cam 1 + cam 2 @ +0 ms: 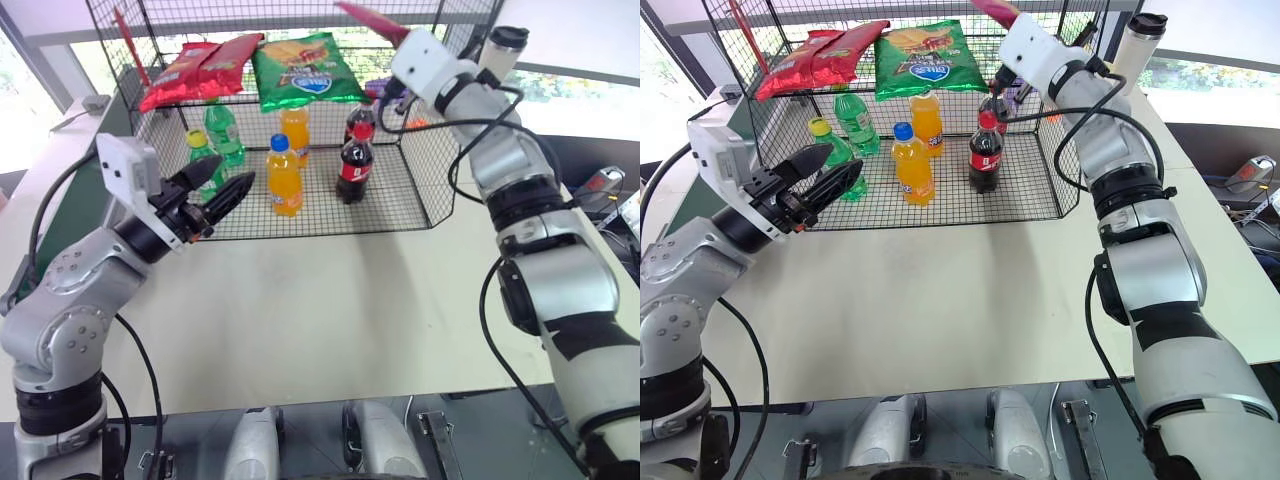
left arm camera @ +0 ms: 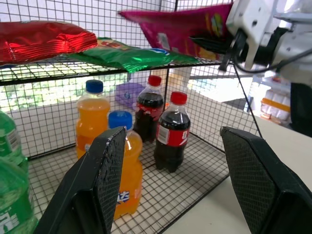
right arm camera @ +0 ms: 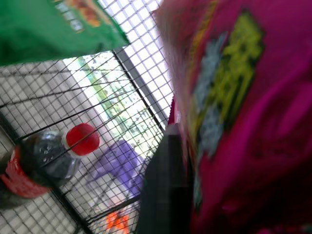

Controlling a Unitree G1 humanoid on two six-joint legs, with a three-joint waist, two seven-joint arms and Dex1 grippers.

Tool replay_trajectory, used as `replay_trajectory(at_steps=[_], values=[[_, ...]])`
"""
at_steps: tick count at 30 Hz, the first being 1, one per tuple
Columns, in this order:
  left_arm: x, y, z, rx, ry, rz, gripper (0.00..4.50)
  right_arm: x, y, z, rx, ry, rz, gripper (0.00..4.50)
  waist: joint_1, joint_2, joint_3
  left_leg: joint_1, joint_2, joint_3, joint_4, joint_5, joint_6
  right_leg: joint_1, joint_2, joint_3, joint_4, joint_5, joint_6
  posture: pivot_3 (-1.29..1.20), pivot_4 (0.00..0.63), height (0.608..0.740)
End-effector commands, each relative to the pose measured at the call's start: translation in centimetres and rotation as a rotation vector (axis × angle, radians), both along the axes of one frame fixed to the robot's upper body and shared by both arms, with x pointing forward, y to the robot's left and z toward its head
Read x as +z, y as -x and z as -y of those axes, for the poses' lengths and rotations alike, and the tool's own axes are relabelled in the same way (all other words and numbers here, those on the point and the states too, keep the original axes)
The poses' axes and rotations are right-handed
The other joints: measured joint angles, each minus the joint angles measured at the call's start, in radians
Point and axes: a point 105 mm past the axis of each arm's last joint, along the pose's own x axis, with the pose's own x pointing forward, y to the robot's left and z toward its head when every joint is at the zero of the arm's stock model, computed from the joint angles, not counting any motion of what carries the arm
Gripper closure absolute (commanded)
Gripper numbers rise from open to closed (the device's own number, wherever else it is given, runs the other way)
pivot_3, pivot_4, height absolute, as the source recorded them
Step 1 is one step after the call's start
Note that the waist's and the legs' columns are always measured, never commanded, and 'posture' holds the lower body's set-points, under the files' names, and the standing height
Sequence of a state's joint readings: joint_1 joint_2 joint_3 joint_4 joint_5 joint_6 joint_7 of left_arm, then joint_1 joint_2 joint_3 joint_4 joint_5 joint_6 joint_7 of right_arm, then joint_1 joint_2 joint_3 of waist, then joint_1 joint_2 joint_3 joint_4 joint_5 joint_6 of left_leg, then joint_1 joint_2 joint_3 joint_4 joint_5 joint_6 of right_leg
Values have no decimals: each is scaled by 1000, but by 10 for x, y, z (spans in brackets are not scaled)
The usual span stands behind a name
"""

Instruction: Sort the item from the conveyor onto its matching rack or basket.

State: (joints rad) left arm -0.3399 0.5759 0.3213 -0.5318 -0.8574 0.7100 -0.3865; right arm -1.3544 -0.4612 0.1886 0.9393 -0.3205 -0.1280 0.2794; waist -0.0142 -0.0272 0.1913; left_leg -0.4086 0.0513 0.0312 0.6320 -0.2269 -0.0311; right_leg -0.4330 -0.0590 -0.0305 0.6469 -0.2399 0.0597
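Holding the flat magenta-pink crisp bag (image 2: 187,27) by its edge, right hand (image 1: 398,88) grip unclear; light, crushable, slippery film. Left hand (image 1: 213,192) open, empty.

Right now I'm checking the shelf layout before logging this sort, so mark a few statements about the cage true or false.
1. The green bag lies on the wire shelf. True.
2. The pink crisp bag lies on the cage floor. False: it is up at shelf height by the right gripper.
3. Two cola bottles stand on the floor. True.
4. The left gripper holds an orange bottle. False: its fingers are apart and empty.
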Motion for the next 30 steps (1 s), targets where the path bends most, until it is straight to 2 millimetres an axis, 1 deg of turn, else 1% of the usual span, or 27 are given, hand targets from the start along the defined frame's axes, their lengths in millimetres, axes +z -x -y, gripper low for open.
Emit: replay_trajectory(at_steps=[1, 2, 5, 9, 13, 16, 19, 22, 24, 25, 26, 30], values=[[5, 4, 3, -6, -3, 41, 1288, 22, 7, -12, 93, -80, -11, 1681, -1, 0, 0, 0, 0, 0, 0, 0, 0, 0, 0, 0, 0, 0, 0, 0, 150, 740], [4, 4, 3, -4, -2, 40, 1288, 22, 9, -17, 146, -98, -54, 1274, -2, 0, 0, 0, 0, 0, 0, 0, 0, 0, 0, 0, 0, 0, 0, 0, 150, 740], [1, 3, 1, 1, -2, 37, 1288, 19, 15, -27, 284, -181, -187, 1274, -2, 0, 0, 0, 0, 0, 0, 0, 0, 0, 1, 0, 0, 0, 0, 0, 150, 740], [-3, 1, 8, 4, -4, 32, 1288, 21, 20, -27, 364, -251, -265, 1274, 0, 0, 0, 0, 0, 0, 0, 0, 0, 0, 0, 0, 0, 0, 0, 0, 150, 740], [-4, 0, 9, 13, 0, 29, 1288, 21, 29, -28, 455, -290, -336, 1274, 0, 0, 0, 0, 0, 0, 0, 0, 0, 0, 0, 0, 0, 0, 0, 0, 150, 740], [-6, 0, 9, 19, -3, 22, 1288, 22, 38, -25, 510, -317, -375, 1274, 1, 0, 0, 0, 0, 0, 0, 0, 0, 0, 1, 0, 0, 0, 0, 0, 150, 740], [-7, 0, 8, 23, -4, 15, 1288, 22, 53, -21, 578, -324, -396, 1274, 3, 0, 0, 0, 0, 0, 0, 0, 0, 0, 0, -1, 0, 0, 0, 0, 150, 740], [-7, 0, 7, 27, -6, 12, 1288, 21, 72, -17, 644, -310, -383, 1274, 4, 0, 0, 0, 0, 0, 0, 0, 0, 0, 0, -1, 0, 0, 0, 0, 150, 740], [-6, 0, 4, 45, -13, 14, 1288, 21, 92, -14, 723, -313, -360, 1274, 4, 0, 0, 0, 0, 0, 0, 0, 0, 0, 0, -1, 0, 0, 0, 0, 150, 740], [-6, -1, 3, 53, -18, 16, 1288, 21, 99, -14, 746, -314, -353, 1274, 4, 0, 0, 0, 0, 0, 0, 0, 0, 0, 0, -1, 0, 0, 0, 0, 150, 740], [-5, -1, 0, 60, -19, 12, 1288, 21, 109, -11, 771, -336, -342, 1274, 4, 0, 0, 0, 0, 0, 0, 0, 0, 0, 0, -1, 0, 0, 0, 0, 150, 740], [0, 0, -9, 77, 0, 21, 1288, 17, 132, 3, 805, -441, -350, 1274, 3, 0, 0, 0, 0, -1, 0, 0, 0, 0, 1, -1, 0, 0, 0, 0, 150, 740]])
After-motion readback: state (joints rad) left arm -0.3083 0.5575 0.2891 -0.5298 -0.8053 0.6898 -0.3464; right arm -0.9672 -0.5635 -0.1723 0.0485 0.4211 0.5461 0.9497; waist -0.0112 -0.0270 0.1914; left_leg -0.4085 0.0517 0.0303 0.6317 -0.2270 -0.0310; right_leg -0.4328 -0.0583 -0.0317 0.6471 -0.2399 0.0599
